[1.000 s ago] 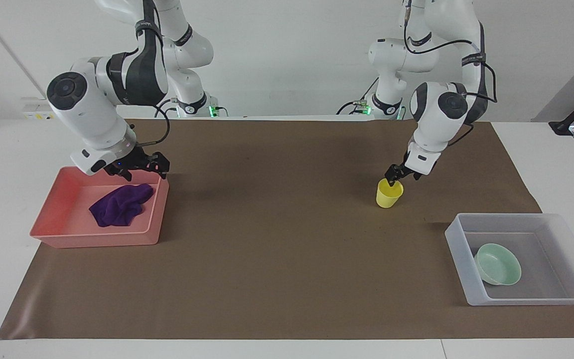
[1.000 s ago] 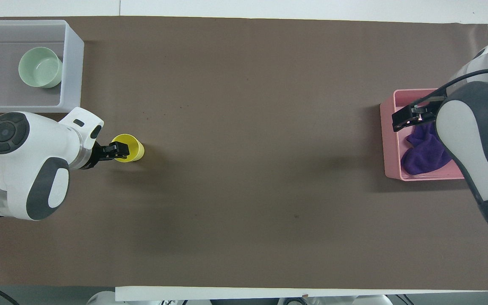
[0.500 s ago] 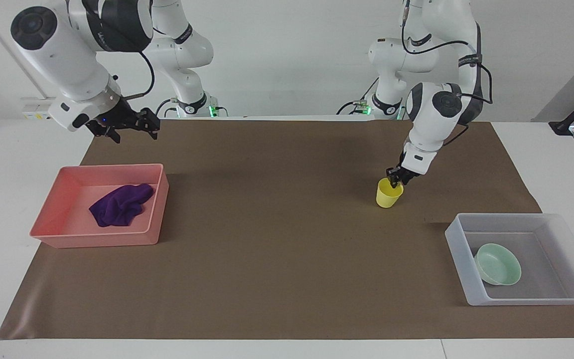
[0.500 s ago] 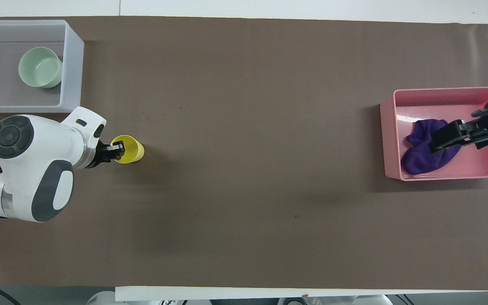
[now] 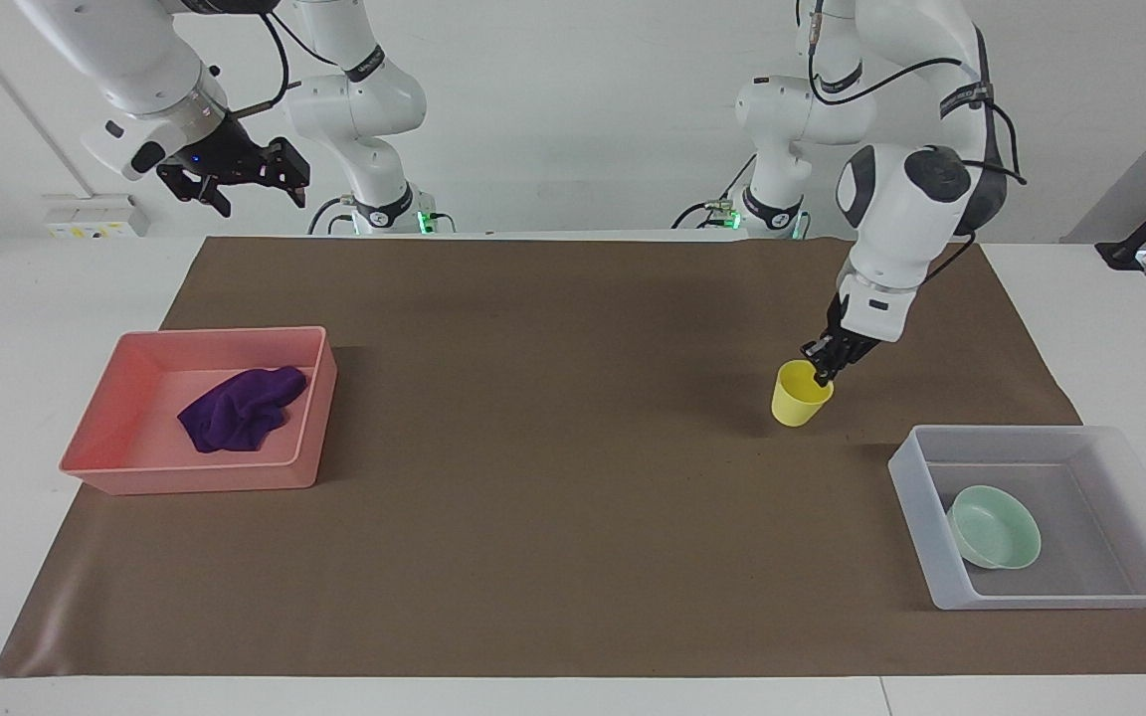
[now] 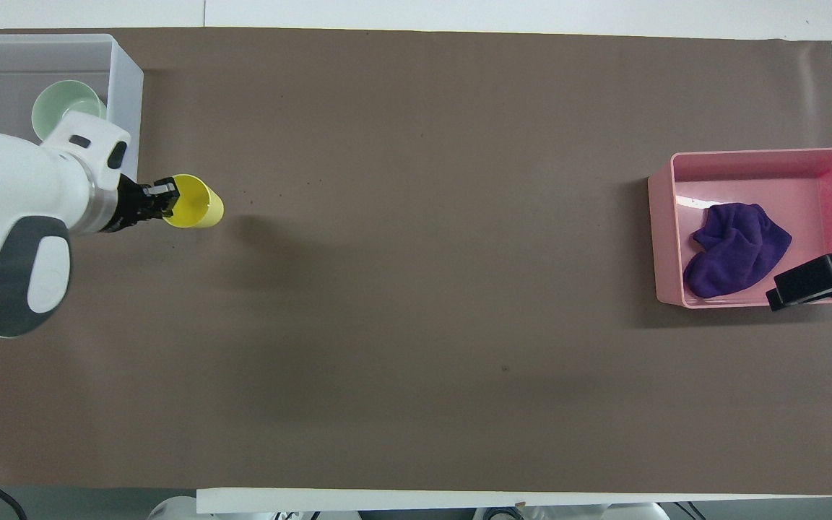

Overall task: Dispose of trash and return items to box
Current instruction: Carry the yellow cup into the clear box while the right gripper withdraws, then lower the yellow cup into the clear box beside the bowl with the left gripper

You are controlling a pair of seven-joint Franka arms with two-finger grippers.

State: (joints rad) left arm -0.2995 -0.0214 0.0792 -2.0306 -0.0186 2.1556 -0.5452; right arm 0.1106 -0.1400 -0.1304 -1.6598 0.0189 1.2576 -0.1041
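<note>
A yellow cup point(image 5: 800, 396) point(image 6: 196, 210) hangs tilted just above the brown mat, beside the clear box point(image 5: 917, 517) point(image 6: 124, 87). My left gripper point(image 5: 821, 372) point(image 6: 162, 206) is shut on the cup's rim, one finger inside it. A mint-green bowl point(image 5: 995, 526) point(image 6: 62, 107) sits in the box, partly hidden by the left arm in the overhead view. The purple cloth point(image 5: 238, 409) point(image 6: 737, 249) lies crumpled in the pink tub point(image 5: 195, 473) point(image 6: 662, 231). High above the table's edge at its own end, my right gripper point(image 5: 235, 187) point(image 6: 817, 280) stands open and holds nothing.
A brown mat point(image 5: 553, 447) covers most of the white table. The pink tub stands at the right arm's end and the clear box at the left arm's end. Cables hang from both arms.
The left gripper shut on the cup's rim, lifted it and carried it toward the clear box. The right gripper rose from over the pink tub and drew back toward the robots.
</note>
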